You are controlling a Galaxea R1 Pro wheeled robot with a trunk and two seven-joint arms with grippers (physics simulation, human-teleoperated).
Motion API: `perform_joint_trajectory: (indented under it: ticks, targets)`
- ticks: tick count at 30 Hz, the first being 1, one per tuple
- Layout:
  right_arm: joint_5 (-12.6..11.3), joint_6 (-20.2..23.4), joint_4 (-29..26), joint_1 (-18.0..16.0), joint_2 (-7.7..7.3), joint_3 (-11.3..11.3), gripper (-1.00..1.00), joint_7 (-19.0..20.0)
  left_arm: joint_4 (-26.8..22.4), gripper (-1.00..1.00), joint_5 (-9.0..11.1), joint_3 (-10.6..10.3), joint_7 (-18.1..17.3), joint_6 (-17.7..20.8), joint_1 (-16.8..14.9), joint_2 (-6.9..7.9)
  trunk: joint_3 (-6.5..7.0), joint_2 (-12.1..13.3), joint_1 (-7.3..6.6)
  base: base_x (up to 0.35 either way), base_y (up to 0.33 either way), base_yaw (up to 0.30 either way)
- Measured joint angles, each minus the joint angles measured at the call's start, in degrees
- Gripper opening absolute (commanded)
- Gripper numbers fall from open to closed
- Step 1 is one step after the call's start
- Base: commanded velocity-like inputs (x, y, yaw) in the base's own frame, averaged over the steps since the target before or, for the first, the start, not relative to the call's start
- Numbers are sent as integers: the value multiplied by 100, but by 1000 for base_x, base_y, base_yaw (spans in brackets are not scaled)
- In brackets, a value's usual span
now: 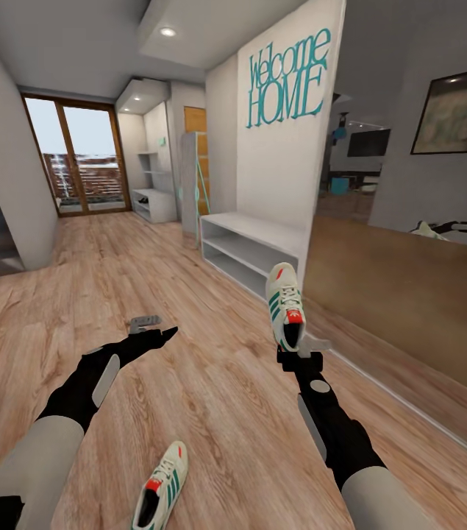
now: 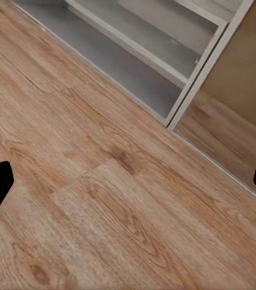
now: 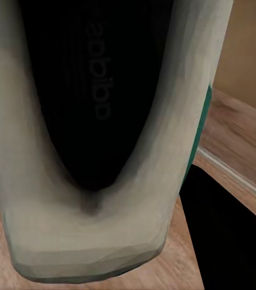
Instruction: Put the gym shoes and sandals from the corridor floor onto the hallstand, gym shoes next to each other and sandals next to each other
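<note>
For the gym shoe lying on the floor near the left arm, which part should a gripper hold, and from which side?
Grip the gym shoe at its heel collar, coming from above. It lies upright on the corridor floor, sole down, with its dark opening facing up, so one finger could go inside and one behind the heel.

heel of the floor gym shoe [image 1: 161, 495] cut by the bottom edge
</note>
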Motion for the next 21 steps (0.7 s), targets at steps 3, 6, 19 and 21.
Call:
perform_joint_trajectory:
  ticks: [3, 6, 19, 21]
  targets:
    - [-1, 0, -1, 0, 0, 0, -100, 0, 0, 100, -1, 0, 0, 0, -1, -2, 0, 0, 0, 91, 179, 0]
    - [0, -1, -1, 1, -1, 0, -100, 0, 0, 100, -2, 0, 0, 0, -1, -4, 0, 0, -1, 120, 256, 0]
    - [0, 0, 0, 0, 0, 0, -100, 0, 0, 100, 0, 0, 0, 0, 1, -4, 0, 0, 0, 52, 118, 0]
    - [0, 0, 0, 0, 0, -1, -100, 0, 0, 100, 1, 0, 0, -3, 0, -4, 0, 0, 0, 3, 7, 0]
